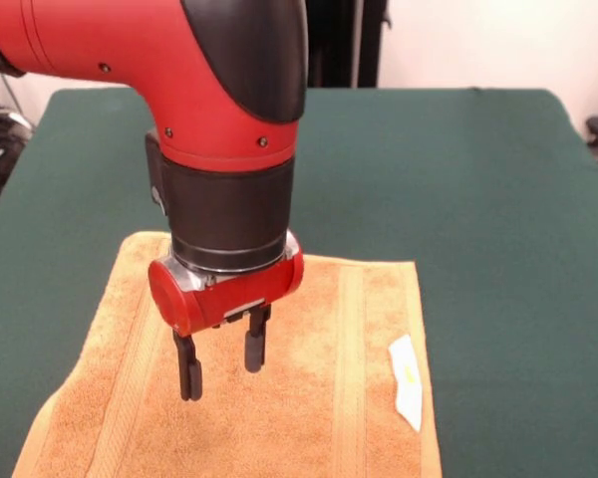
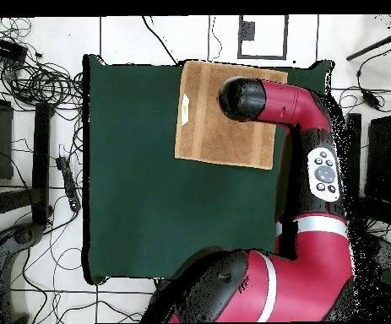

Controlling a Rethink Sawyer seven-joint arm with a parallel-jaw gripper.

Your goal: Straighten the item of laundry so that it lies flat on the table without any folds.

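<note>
The towel [image 1: 309, 388] is golden-orange terry cloth, rectangular, and lies spread on the dark green worktop [image 1: 498, 199]. In the front view its far edge runs straight across, its right edge is straight, and its surface reads as a single smooth layer with no visible folds or bunching in the part shown. The near end runs off the bottom of that view and cannot be assessed there. Two woven bands run lengthwise: one near the left side, one right of centre. A small white tag [image 1: 407, 382] lies flat on the cloth close to the right edge.

In the overhead view the towel [image 2: 207, 126] shows as a plain rectangle at the top edge of the worktop [image 2: 148, 186], right of centre, its sides roughly square to the worktop's edges. The tag [image 2: 185, 102] sits near its left edge. The arm [image 2: 308, 169] covers part of the towel's upper right area, so that portion cannot be checked. The rest of the green cloth surface is far larger than the towel.

The tool [image 1: 220, 362] hangs above the left-centre part of the towel, pointing down. Its two black fingers [image 1: 188, 367] stand apart with a clear gap between them, and nothing is held. The fingertips appear to be just above the cloth; contact cannot be confirmed.

No containers appear on the worktop.
</note>
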